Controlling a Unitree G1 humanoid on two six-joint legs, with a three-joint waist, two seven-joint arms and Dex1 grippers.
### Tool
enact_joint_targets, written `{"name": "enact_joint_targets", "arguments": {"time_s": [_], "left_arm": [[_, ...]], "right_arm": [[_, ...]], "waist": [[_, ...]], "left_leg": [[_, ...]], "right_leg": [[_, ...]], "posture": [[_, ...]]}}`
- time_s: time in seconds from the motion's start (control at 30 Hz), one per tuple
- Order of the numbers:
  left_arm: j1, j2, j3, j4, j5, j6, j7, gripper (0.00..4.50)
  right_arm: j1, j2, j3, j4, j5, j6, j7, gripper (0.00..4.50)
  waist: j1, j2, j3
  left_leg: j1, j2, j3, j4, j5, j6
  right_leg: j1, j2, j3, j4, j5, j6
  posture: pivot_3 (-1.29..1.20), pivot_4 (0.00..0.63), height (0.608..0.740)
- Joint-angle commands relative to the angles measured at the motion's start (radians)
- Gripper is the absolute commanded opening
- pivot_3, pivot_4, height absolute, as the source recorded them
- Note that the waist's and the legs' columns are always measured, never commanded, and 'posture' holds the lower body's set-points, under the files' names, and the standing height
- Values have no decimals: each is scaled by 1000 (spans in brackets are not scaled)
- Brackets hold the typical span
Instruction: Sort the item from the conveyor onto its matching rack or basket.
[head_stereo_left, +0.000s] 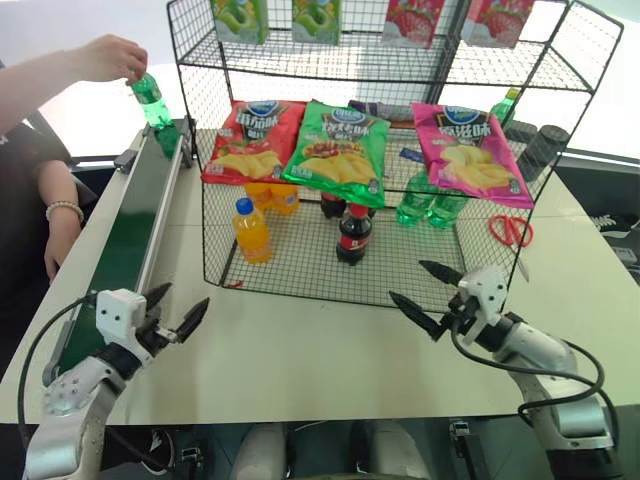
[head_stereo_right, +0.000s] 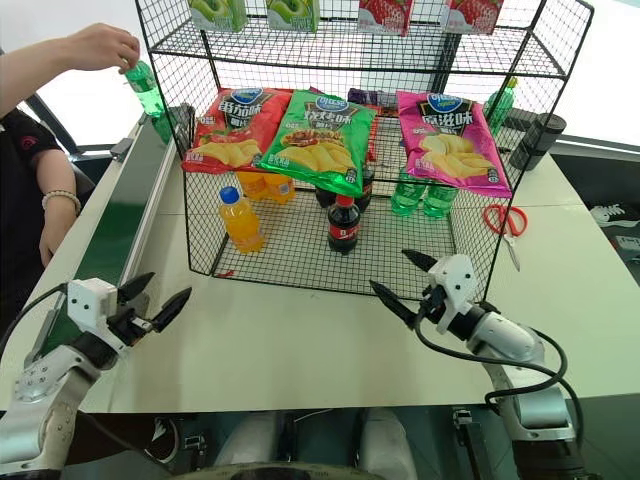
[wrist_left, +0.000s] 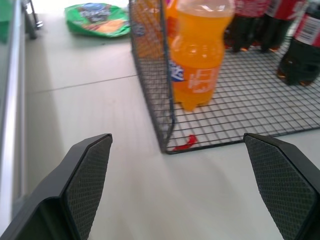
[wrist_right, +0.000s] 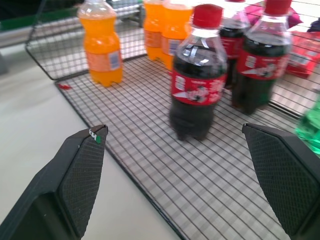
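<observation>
while held up by a person's hand (head_stereo_left: 110, 55): green soda bottle (head_stereo_left: 150, 101), above far end of conveyor (head_stereo_left: 125, 245)
left gripper (head_stereo_left: 175, 315): spread wide, empty, well apart from bottle
right gripper (head_stereo_left: 425, 293): spread wide, empty, just before rack (head_stereo_left: 400, 150)

I see a clear-green soda bottle (head_stereo_left: 151, 102) with a green label at the far end of the dark green conveyor (head_stereo_left: 117, 262), which has a grey frame. The rack (head_stereo_left: 300, 260) is black wire grid. Inside stand an orange bottle (head_stereo_left: 250, 231) with a blue cap and a dark cola bottle (head_stereo_left: 354, 235) with a red cap and label. Above lie red (head_stereo_left: 252, 140), green (head_stereo_left: 337, 146) and pink (head_stereo_left: 469, 153) chip bags. Red-handled scissors (head_stereo_left: 510, 231) lie on the off-white table (head_stereo_left: 300, 360).
</observation>
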Motion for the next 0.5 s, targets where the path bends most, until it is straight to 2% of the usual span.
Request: {"name": "enact_joint_targets", "arguments": {"time_s": [0.03, 0.2, 0.37, 0.5], "left_arm": [[-61, -25, 110, 57, -54, -12, 75, 4500], [-145, -43, 151, 158, 13, -92, 178, 4500], [-197, -67, 165, 198, 20, -130, 236, 4500], [-218, -94, 175, 218, 18, -147, 286, 4500]], "right_arm": [[-12, 24, 57, -68, 5, 1, 11, 4473], [-24, 53, 126, -127, 17, 34, 2, 4473], [-1, 91, 212, -187, 27, 70, 2, 4473], [16, 102, 218, -167, 39, 69, 12, 4473]], "waist": [[0, -1, 0], [0, -3, -1], [0, -6, -3], [0, -7, -4]], "left_leg": [[0, 0, 0, 0, 0, 0], [-1, 0, 0, 1, 0, 0], [0, 0, -1, 1, 0, 0], [-1, 0, -1, 1, 0, 0]], "right_leg": [[0, 0, 0, 0, 0, 0], [0, 0, 0, 0, 0, 0], [0, 0, 0, 0, 0, 0], [0, 0, -1, 0, 0, 0]], "posture": [[0, 150, 724], [0, 150, 724], [0, 150, 724], [0, 150, 724]]}}
